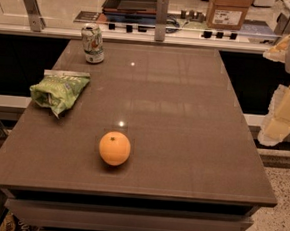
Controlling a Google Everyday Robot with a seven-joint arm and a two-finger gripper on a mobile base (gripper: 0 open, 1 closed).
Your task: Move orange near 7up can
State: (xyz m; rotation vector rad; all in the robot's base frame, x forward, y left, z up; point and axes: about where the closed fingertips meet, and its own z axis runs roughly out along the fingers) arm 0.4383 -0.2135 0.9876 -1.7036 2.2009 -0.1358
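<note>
The orange is round with a small dark stem dimple and lies on the brown table, near the front and left of the middle. The 7up can stands upright at the table's far left corner, silver and green with a red spot. My gripper hangs at the right edge of the view, beyond the table's right side. It is far from both the orange and the can and holds nothing that I can see.
A crumpled green chip bag lies on the left side of the table, between the can and the orange. A counter with a rail, a cardboard box and a dark tray runs behind the table.
</note>
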